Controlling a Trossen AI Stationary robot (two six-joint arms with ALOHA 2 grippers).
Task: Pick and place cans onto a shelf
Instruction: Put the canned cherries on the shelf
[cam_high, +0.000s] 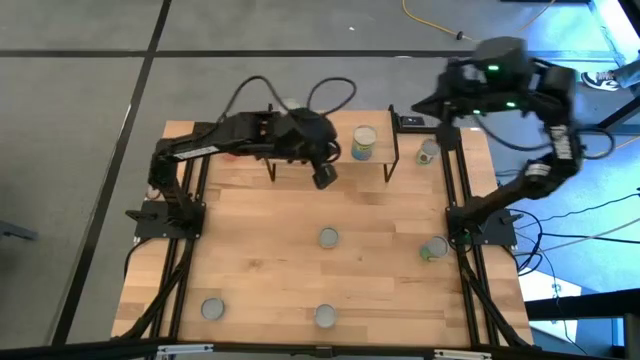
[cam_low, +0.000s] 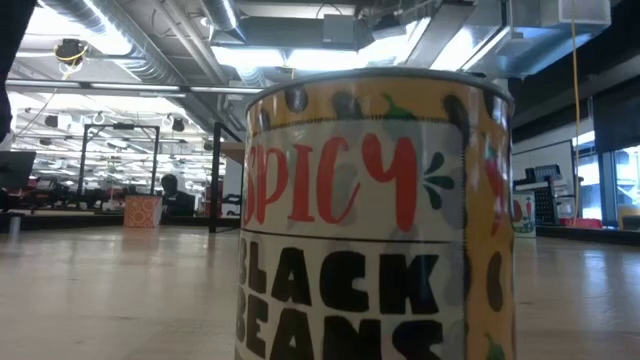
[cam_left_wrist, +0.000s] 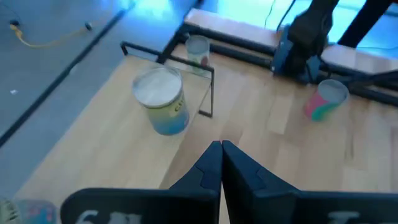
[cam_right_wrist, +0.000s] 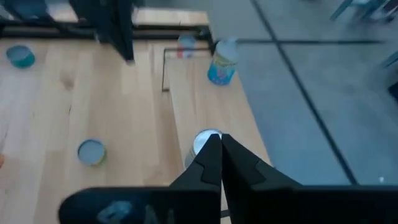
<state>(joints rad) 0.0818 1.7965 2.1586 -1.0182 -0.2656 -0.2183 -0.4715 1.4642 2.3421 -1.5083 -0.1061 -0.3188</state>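
Nearest the low camera, a yellow-banded can lettered "SPICY BLACK BEANS" fills the foreground and hides most of the tabletop behind it. From above, the shelf stands at the 12 o'clock edge of the tabletop, bearing one blue-and-yellow can near its 3 o'clock end and another can toward its 9 o'clock end. The left tool, fingers pressed together and gripping nothing, hovers just off the shelf's front edge. The right tool, likewise closed and empty, hangs high beyond the 1 o'clock corner, above a can that shows just past its fingers. Loose cans remain: one by the shelf's 3 o'clock leg, one at centre, one upright at the 3 o'clock edge, and two along the 6 o'clock edge. The step in hand appears to be fetching the next can. To do it well, the left tool should spread its fingers before descending, centre them over the middle can's lid, close on the straight wall below the rim, then lift clear of the shelf plank and set the can down between the two already placed, without nudging them.
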